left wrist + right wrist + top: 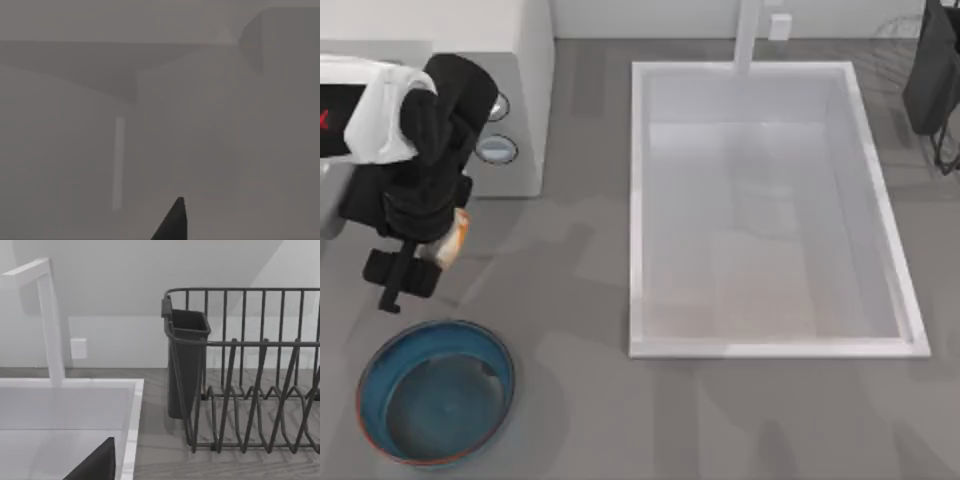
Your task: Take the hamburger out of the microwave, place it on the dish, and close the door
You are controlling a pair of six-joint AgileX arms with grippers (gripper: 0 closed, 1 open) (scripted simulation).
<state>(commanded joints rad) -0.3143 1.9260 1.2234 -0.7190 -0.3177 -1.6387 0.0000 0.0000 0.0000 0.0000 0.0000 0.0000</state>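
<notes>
The hamburger [457, 232], a cream and orange-brown lump, peeks out from under my left gripper [438, 242], which is shut on it just in front of the microwave [520, 90]. The microwave is a light-grey box at the back left with two round knobs [496, 150]. A strip of its door [328, 205] stands out at the left edge. The dish [435, 392], a dark-blue bowl with a reddish rim, sits near the front left, below the gripper. In the left wrist view one black fingertip [172, 222] shows against plain grey surfaces. My right gripper [95, 465] is parked by the sink's far right.
A large white sink basin [770, 345] with a white tap [748, 35] takes up the middle of the table. A dark wire dish rack [250, 380] with a black cutlery cup [186, 360] stands at the back right.
</notes>
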